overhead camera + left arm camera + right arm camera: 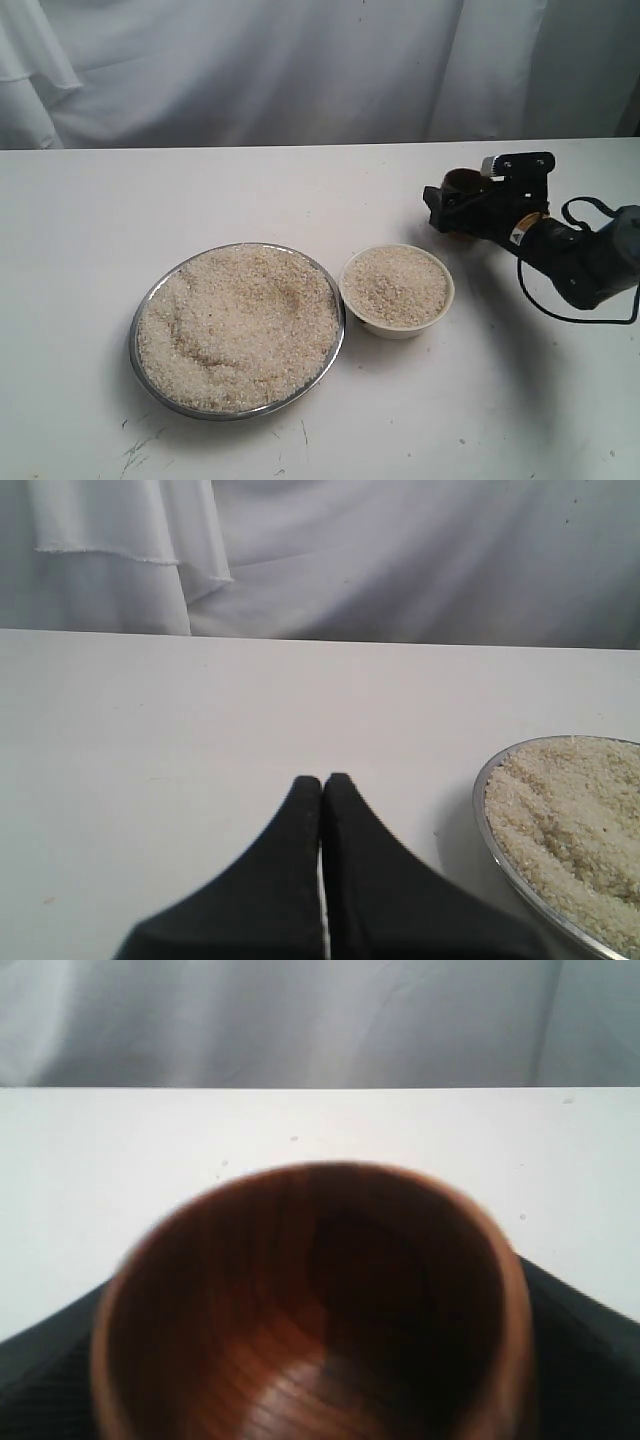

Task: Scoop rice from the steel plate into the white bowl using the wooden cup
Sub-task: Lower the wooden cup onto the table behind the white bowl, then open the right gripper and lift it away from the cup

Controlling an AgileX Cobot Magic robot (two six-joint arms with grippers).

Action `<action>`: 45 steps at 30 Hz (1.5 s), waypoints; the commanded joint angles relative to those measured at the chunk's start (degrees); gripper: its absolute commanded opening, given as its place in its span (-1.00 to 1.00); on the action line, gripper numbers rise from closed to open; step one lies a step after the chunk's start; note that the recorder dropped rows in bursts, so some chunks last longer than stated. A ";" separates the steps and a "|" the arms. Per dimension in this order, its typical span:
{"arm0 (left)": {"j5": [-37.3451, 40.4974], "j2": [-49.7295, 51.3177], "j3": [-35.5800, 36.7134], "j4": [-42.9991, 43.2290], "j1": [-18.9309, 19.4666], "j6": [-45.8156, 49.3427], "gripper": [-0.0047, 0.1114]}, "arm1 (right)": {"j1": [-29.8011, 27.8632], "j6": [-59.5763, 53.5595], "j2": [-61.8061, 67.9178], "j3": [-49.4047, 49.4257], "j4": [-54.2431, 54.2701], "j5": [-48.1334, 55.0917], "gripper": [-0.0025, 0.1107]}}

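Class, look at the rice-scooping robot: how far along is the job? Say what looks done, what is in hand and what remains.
Done: the white bowl holds rice heaped to its rim. In hand: the right gripper holds the wooden cup, empty, right of the bowl. Left: probably little; the steel plate is full of rice, but the bowl has scant room. The left gripper is shut beside the plate.

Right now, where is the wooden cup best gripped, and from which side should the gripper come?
Grip the wooden cup across its round outer wall, coming from the side, as the right gripper brackets it now. It has no handle, and this leaves the open mouth free for scooping.
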 commanded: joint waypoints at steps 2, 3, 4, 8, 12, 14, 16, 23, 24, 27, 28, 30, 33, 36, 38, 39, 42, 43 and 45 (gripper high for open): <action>-0.36 -0.29 0.26 -0.04 -0.09 -0.18 -0.92 | -0.27 3.32 -0.14 -0.52 8.40 -0.57 0.48; -0.36 -0.29 0.26 -0.04 -0.09 -0.18 -0.92 | -0.27 3.73 -0.14 -0.52 8.33 -0.71 0.48; -0.36 -0.29 0.26 -0.04 -0.09 -0.18 -0.92 | -0.27 3.71 -0.14 -0.60 8.33 -0.85 0.48; -0.36 -0.29 0.26 -0.04 -0.09 -0.18 -0.92 | -0.27 5.23 -0.14 -0.60 7.60 -3.26 0.48; -0.36 -0.29 0.26 -0.04 -0.09 -0.18 -0.92 | -0.27 10.14 -0.14 -0.60 4.72 -3.75 0.46; -0.36 -0.29 0.26 -0.04 -0.09 -0.18 -0.92 | -0.27 11.02 -0.14 -0.60 2.21 -3.54 0.46; -0.36 -0.29 0.26 -0.04 -0.09 -0.18 -0.92 | -0.27 13.02 -0.14 -0.65 -0.34 -3.54 0.46; -0.36 -0.29 0.26 -0.04 -0.09 -0.18 -0.92 | 0.07 17.58 -0.14 -0.65 -5.52 -3.71 0.46; -0.36 -0.29 0.26 -0.04 -0.09 -0.18 -0.92 | 0.07 17.69 -0.14 -0.65 -6.35 -3.97 0.46; -0.36 -0.29 0.26 -0.04 -0.09 -0.18 -0.92 | 0.19 21.88 -0.14 -0.65 -11.07 -5.09 0.46; -0.36 -0.29 0.26 -0.04 -0.09 -0.18 -0.92 | 0.20 21.90 -0.14 -0.65 -11.39 -5.13 0.46; -0.36 -0.29 0.26 -0.04 -0.09 -0.18 -0.92 | 0.29 21.90 -0.27 -0.65 -11.49 -5.89 0.46; -0.36 -0.29 0.26 -0.04 -0.09 -0.18 -0.92 | -0.48 21.90 -2.67 -0.65 -10.93 -7.28 0.46; -0.36 -0.29 0.26 -0.04 -0.09 -0.18 -0.92 | -1.34 21.37 -6.80 -0.65 -11.08 -7.05 0.46; -0.36 -0.29 0.26 -0.04 -0.09 -0.18 -0.92 | -1.59 21.74 -10.20 -0.65 -12.21 -7.05 0.44; -0.36 -0.29 0.26 -0.04 -0.09 -0.18 -0.92 | -1.59 22.03 -11.27 -0.65 -12.76 -6.96 0.41; -0.36 -0.29 0.26 -0.04 -0.09 -0.18 -0.92 | -1.59 24.14 -15.86 -0.65 -14.40 -4.23 0.17; -0.36 -0.29 0.26 -0.04 -0.09 -0.18 -0.92 | -1.59 26.00 -17.81 -0.65 -14.95 -1.90 0.04; -0.36 -0.29 0.26 -0.04 -0.09 -0.18 -0.92 | -1.59 31.09 -21.97 -0.65 -17.04 4.54 -0.24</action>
